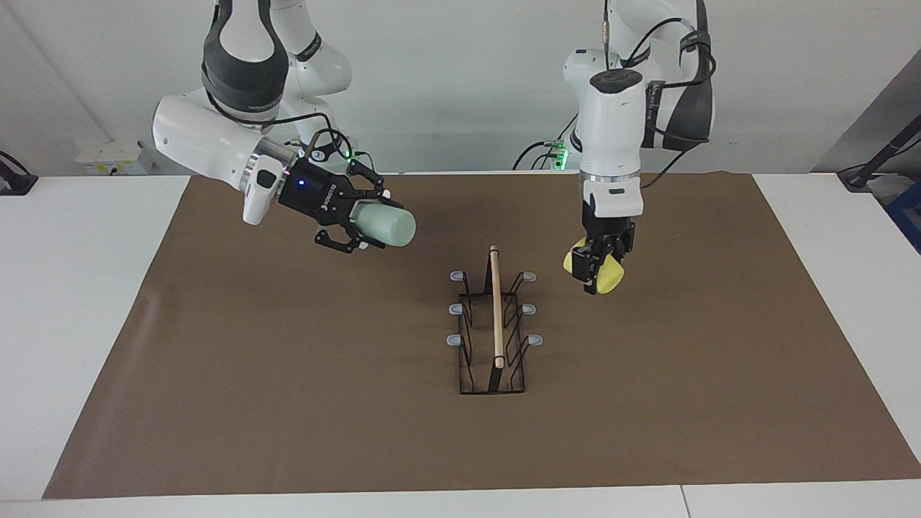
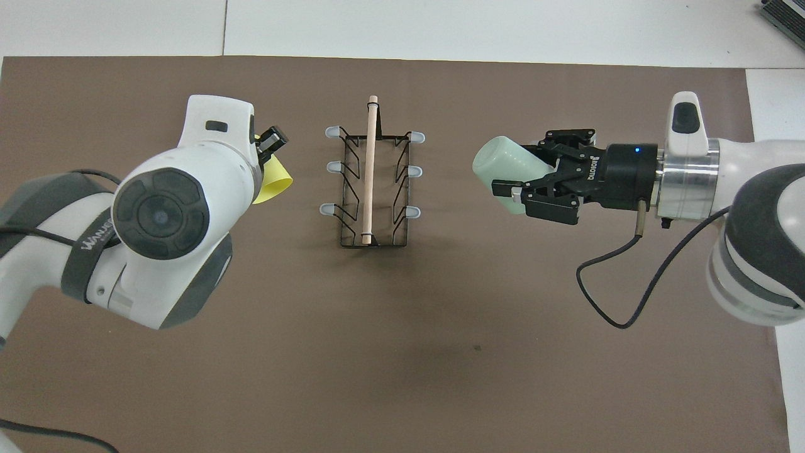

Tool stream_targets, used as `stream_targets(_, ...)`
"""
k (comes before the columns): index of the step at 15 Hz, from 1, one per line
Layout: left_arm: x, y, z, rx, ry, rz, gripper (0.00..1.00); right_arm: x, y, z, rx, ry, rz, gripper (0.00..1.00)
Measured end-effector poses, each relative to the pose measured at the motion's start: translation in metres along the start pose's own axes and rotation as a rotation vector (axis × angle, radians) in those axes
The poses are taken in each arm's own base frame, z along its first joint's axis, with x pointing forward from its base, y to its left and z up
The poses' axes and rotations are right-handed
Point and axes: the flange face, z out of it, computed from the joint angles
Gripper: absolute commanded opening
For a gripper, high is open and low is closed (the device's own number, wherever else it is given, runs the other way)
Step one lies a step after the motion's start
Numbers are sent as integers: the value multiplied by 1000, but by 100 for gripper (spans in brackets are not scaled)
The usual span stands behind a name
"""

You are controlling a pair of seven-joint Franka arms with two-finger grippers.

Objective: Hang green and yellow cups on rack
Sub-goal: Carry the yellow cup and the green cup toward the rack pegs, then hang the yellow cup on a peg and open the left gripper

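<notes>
The rack [image 1: 495,324] [image 2: 371,182] stands in the middle of the brown mat, a black wire frame with a wooden rod on top and grey-tipped prongs on both sides, all bare. My right gripper [image 1: 363,219] [image 2: 519,182] is shut on the mint green cup [image 1: 387,224] [image 2: 506,173], held on its side in the air beside the rack, toward the right arm's end. My left gripper [image 1: 601,270] [image 2: 270,151] is shut on the yellow cup [image 1: 610,277] [image 2: 273,185], held tilted above the mat beside the rack, toward the left arm's end.
The brown mat [image 1: 288,403] covers most of the white table [image 1: 72,288]. A black cable [image 2: 619,283] loops down from the right gripper's wrist.
</notes>
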Motion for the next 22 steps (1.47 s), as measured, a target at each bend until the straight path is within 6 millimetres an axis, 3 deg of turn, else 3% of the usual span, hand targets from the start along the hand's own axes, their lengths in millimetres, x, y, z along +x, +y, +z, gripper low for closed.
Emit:
stream_targets(4,-37,7,11,-34,138,107,0,-36,2,20,38,257,0,0)
stream_targets(8,-81,17,14,-61,298,65,0,-56,-11,68,69,480,42,0)
stream_targets(12,-105,21,14,-82,318,59,0,-74,-16,112,82,592,63,0)
stream_targets(15,-122,15,23,-90,355,48,0,-92,-8,123,115,607,50,0)
stream_targets(19,-137,10,29,-82,381,31,0,-150,16,150,159,712,-15,0)
stream_targets(20,-140,11,29,-83,381,33,29,-161,22,157,154,729,-24,0)
stream_targets(21,-142,12,28,-85,381,31,87,-166,25,161,145,749,-37,0)
stream_targets(22,-145,13,27,-87,381,22,100,-168,27,164,140,767,-46,0)
